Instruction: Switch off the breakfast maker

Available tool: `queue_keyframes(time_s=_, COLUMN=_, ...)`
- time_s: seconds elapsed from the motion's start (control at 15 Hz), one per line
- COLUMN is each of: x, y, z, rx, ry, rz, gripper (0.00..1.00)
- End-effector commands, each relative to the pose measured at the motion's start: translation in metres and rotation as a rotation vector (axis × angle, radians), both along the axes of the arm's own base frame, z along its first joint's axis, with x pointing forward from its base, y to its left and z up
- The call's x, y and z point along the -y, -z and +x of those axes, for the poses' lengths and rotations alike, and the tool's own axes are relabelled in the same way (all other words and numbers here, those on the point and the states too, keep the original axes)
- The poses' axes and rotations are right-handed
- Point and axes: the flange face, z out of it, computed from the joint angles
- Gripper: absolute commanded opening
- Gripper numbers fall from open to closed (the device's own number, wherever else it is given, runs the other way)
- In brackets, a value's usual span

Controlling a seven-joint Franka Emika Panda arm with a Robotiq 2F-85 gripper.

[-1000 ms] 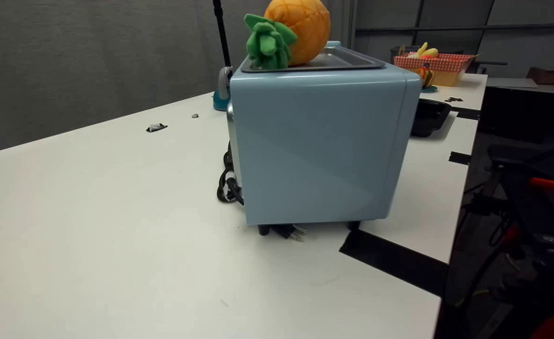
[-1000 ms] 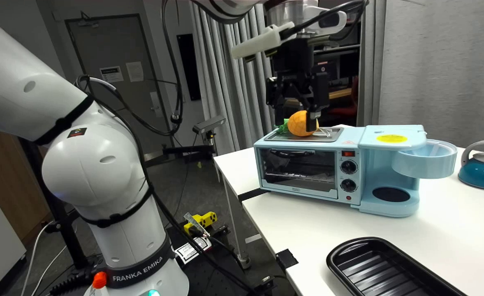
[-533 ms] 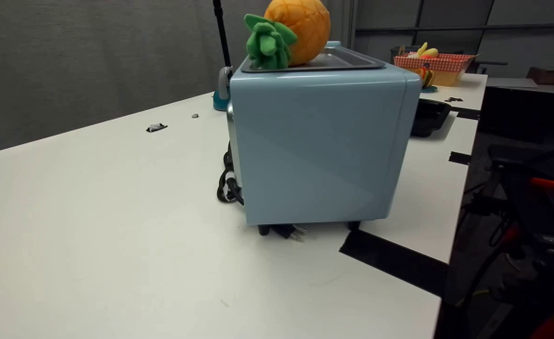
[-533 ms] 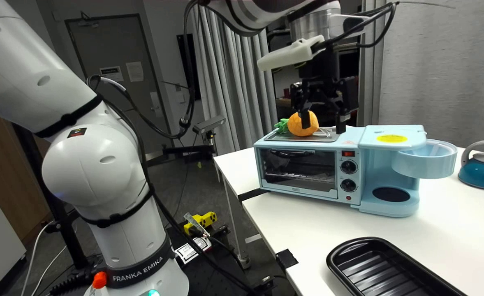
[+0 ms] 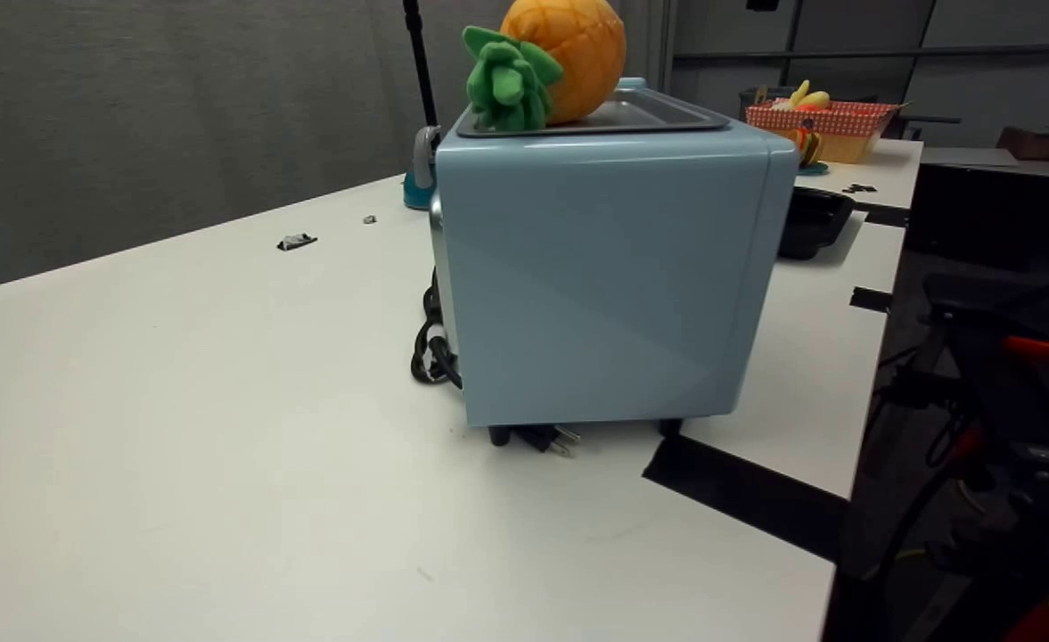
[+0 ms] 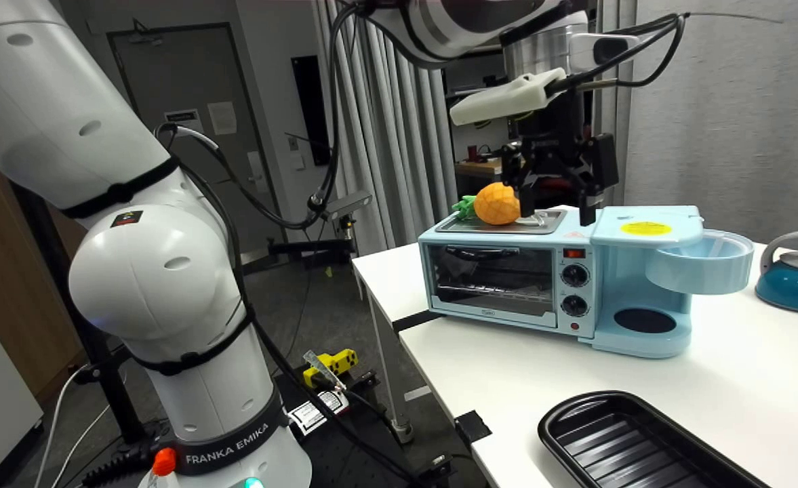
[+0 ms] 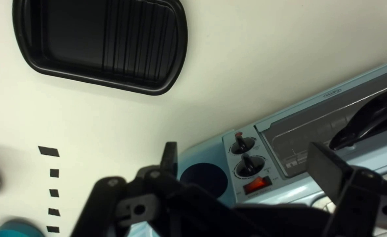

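While its fingers (image 7: 328,174) stay parted, the tool (image 6: 557,209) has neared the breakfast maker's (image 6: 605,281) knobs (image 6: 575,275).

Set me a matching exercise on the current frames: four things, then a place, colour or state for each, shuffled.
1. claw
2. plush pineapple
3. kettle
4. red switch

A. above the two dials
B. on the metal tray atop the breakfast maker
C. open, holding nothing
D. mostly teal, standing on the white table

Pairs: 1-C; 2-B; 3-D; 4-A
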Motion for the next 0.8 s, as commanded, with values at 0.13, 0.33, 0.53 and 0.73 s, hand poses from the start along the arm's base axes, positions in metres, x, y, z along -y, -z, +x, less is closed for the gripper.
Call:
queue_keyframes(time_s=0.13, x=0.001, y=0.004, z=0.006, rx=-0.023, ry=-0.006, rz=-0.005, gripper=1.0)
queue_keyframes(time_s=0.33, x=0.005, y=0.017, z=0.014, rx=-0.082, ry=-0.037, rz=-0.006, gripper=1.0)
queue_keyframes(time_s=0.53, x=0.011, y=0.027, z=0.023, rx=-0.166, ry=-0.114, rz=-0.034, gripper=1.0)
queue_keyframes(time_s=0.73, x=0.014, y=0.035, z=0.028, rx=-0.251, ry=-0.214, rz=-0.082, gripper=1.0)
